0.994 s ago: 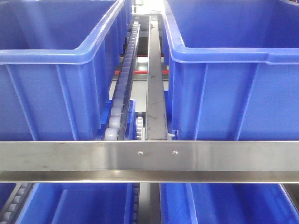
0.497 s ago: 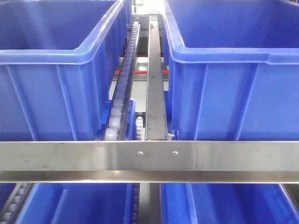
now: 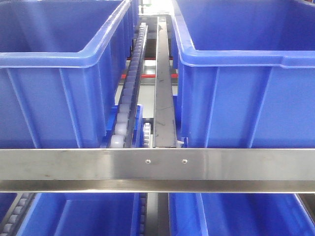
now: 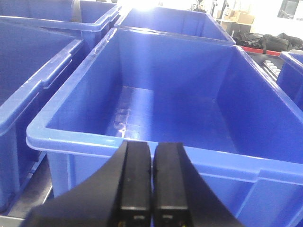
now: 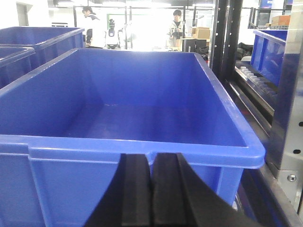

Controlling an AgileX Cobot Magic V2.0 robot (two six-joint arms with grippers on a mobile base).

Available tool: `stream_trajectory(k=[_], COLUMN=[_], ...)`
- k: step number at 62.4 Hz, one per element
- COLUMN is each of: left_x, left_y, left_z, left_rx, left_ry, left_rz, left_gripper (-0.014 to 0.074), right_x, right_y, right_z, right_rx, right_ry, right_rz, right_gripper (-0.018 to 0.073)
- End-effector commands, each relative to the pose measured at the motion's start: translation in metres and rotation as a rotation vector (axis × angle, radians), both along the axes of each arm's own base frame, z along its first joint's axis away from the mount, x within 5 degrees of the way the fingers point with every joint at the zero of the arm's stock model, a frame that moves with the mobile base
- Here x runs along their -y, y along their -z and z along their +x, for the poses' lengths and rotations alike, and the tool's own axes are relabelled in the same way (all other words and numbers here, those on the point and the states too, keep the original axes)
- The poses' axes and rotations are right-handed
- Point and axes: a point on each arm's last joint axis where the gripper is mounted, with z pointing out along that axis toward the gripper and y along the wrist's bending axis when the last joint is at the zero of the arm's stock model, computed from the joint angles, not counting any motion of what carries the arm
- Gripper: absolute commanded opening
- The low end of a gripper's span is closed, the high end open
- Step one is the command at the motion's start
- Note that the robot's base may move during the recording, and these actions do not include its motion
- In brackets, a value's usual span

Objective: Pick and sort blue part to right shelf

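Observation:
The blue part is out of view in every view. The shelf shows in the front view as a flat steel front rail (image 3: 157,167), a white roller track (image 3: 129,93) and large blue bins left (image 3: 54,59) and right (image 3: 246,64). My left gripper (image 4: 151,156) is shut and empty, just in front of the near rim of an empty blue bin (image 4: 142,144). My right gripper (image 5: 151,165) is shut and empty, in front of the near wall of another empty blue bin (image 5: 71,156). Neither gripper shows in the front view.
More blue bins sit on the level below the front rail (image 3: 78,216). A steel divider (image 3: 164,88) runs between the upper bins. A perforated steel upright (image 5: 289,118) stands at the right of the right wrist view. People stand far behind (image 5: 177,23).

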Motion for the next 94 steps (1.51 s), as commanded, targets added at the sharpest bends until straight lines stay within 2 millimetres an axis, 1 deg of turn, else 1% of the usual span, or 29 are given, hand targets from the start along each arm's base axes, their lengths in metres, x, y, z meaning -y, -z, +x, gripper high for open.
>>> stream_trajectory(k=[1,11,16,22,32,39,43,45,52,57,73,80,94], left_x=[-0.001,-0.001,-0.001,0.0,-0.001,-0.001,-0.001,0.0,0.003,0.004,0.002,0.002,0.002], left_y=[-0.017,-0.017,-0.011,0.002,0.025,0.038,0.046,0.049,0.049,0.048,0.045,0.045,0.044], left_z=[0.0,0.0,0.0,-0.006,-0.016,-0.019,-0.018,-0.017,-0.017,-0.018,-0.018,-0.018,-0.018], left_rx=[0.107,0.105,0.099,0.106,0.144,0.159,0.156,0.13,0.13,0.133,0.174,0.173,0.174], left_ry=[-0.009,-0.009,-0.01,-0.012,-0.008,-0.009,-0.009,-0.001,0.044,0.066,0.035,0.031,0.031], left_rz=[-0.01,-0.008,0.023,0.132,0.045,0.058,0.053,0.054,0.115,0.114,0.103,0.079,0.086], left_gripper=[0.0123,0.0123,0.0123,0.0123,0.0123,0.0124,0.0124,0.0124,0.0123,0.0124,0.0124,0.0124,0.0124], right_x=[0.0,0.0,0.0,0.0,0.0,0.0,0.0,0.0,0.0,0.0,0.0,0.0,0.0], right_y=[-0.016,-0.016,-0.016,-0.016,-0.016,-0.016,-0.016,-0.016,-0.016,-0.016,-0.016,-0.016,-0.016], right_z=[-0.005,-0.005,-0.005,-0.005,-0.005,-0.005,-0.005,-0.005,-0.005,-0.005,-0.005,-0.005,-0.005], right_rx=[0.138,0.138,0.138,0.138,0.138,0.138,0.138,0.138,0.137,0.137,0.137,0.137,0.137], right_ry=[0.005,0.005,0.005,0.005,0.005,0.005,0.005,0.005,0.005,0.005,0.005,0.005,0.005], right_rz=[-0.011,-0.011,-0.011,-0.011,-0.011,-0.011,-0.011,-0.011,-0.011,-0.011,-0.011,-0.011,-0.011], right_gripper=[0.0055,0.0055,0.0055,0.0055,0.0055,0.0055,0.0055,0.0055,0.0055,0.0055,0.0055,0.0055,0.0055])
